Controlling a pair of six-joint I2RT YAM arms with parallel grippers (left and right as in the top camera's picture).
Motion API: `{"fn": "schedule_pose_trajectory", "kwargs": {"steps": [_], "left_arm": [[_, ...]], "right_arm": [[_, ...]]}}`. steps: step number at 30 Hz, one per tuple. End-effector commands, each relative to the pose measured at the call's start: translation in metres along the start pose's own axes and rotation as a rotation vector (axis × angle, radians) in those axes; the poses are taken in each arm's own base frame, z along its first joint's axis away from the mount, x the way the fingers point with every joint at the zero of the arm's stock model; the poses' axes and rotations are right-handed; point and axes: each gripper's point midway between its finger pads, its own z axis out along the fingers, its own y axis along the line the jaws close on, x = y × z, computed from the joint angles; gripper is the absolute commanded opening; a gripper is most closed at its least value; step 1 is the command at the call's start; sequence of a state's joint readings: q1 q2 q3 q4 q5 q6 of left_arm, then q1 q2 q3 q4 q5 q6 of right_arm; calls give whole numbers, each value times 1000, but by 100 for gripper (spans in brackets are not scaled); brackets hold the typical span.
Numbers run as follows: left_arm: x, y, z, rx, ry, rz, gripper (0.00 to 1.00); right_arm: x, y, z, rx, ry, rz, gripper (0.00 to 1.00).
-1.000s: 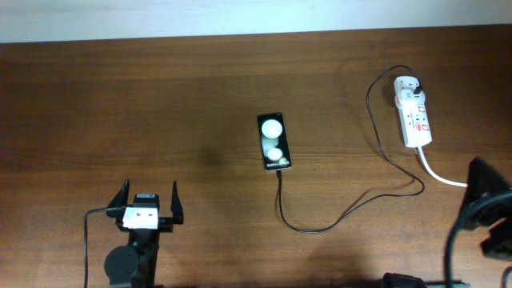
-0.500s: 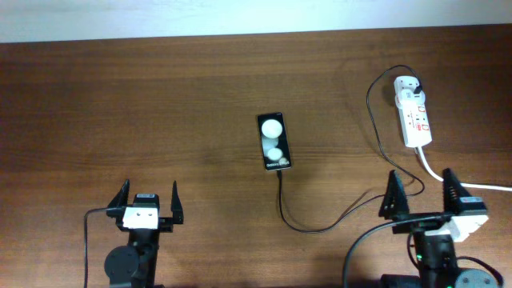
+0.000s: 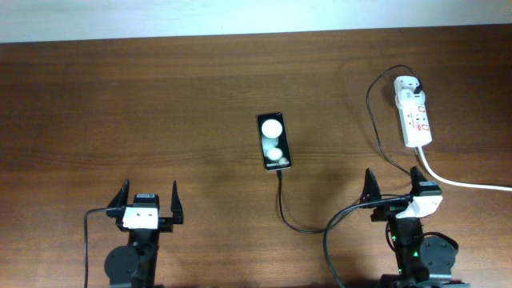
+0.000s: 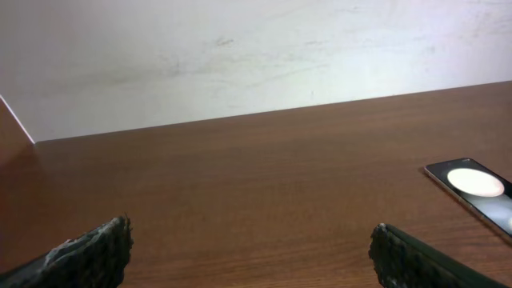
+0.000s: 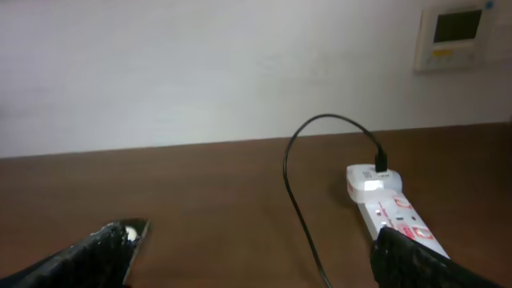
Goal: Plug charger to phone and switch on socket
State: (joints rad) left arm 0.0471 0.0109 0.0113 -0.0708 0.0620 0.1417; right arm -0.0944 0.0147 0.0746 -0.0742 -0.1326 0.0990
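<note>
While overhead shows full layout, only right wrist view shows wall panel (image 5: 456, 36) with small screen. Phone (image 3: 274, 141) mid-table, long axis far-to-near, slightly slanted. Lettered end toward robot, lettering too small to read. Charger (image 3: 280, 196) meets that end, loops right to socket (image 3: 416, 120) at far right. Plug head sits in socket's far end; white cord (image 3: 464, 184) leaves near end. Left gripper (image 3: 150, 188) and right gripper (image 3: 392, 178): fingers spread apart, holding nothing.

Right fingers (image 3: 369, 190) farther left than before
</note>
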Motion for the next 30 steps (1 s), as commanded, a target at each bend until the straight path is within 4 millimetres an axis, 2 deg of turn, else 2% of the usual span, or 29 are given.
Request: {"fn": "schedule_pose_trajectory", "kwargs": {"steps": [1, 5, 18, 21, 25, 30], "left_arm": [[2, 2, 0, -10, 6, 3, 99], [2, 2, 0, -10, 6, 3, 99], [2, 2, 0, -9, 5, 2, 99], [2, 2, 0, -9, 5, 3, 99], [2, 2, 0, -9, 5, 3, 99], [2, 2, 0, -10, 5, 3, 99]], "right_arm": [[10, 3, 1, -20, 12, -69, 99], [30, 6, 4, -34, 51, -124, 99], [31, -1, 4, 4, 57, -112, 99], [31, -1, 4, 7, 57, -37, 98], [29, -13, 3, 58, 50, -36, 99], [29, -13, 3, 59, 50, -36, 99]]}}
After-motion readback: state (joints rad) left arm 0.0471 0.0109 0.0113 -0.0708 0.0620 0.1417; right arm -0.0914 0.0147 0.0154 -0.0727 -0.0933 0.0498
